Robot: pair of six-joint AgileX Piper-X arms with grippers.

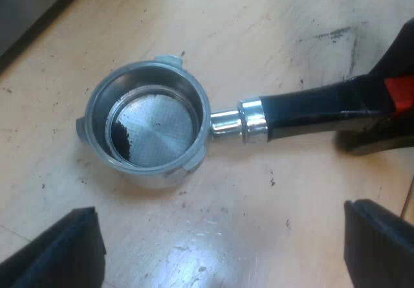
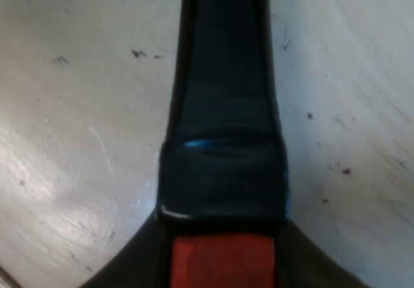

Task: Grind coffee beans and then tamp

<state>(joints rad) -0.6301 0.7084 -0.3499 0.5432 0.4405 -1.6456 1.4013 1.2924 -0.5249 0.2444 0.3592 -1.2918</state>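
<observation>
The metal holder point(image 1: 152, 129) lies on the wooden table with its round basket facing up. The basket holds only a small dark smear of coffee grounds point(image 1: 121, 136) against one side. Its dark handle point(image 1: 310, 110) runs out to the red end point(image 1: 401, 92), where my right gripper point(image 1: 388, 97) is closed around it. In the right wrist view the handle point(image 2: 223, 107) runs straight between that gripper's point(image 2: 220, 265) fingers, with the red end at their base. My left gripper point(image 1: 223, 236) hovers above the table near the basket, open wide, with nothing between its fingers.
The light wooden table point(image 1: 259, 22) carries scattered specks of coffee grounds and a dark scuff point(image 1: 333, 35) near the handle. A dark, blurred edge point(image 1: 26, 10) of something large lies beyond the basket.
</observation>
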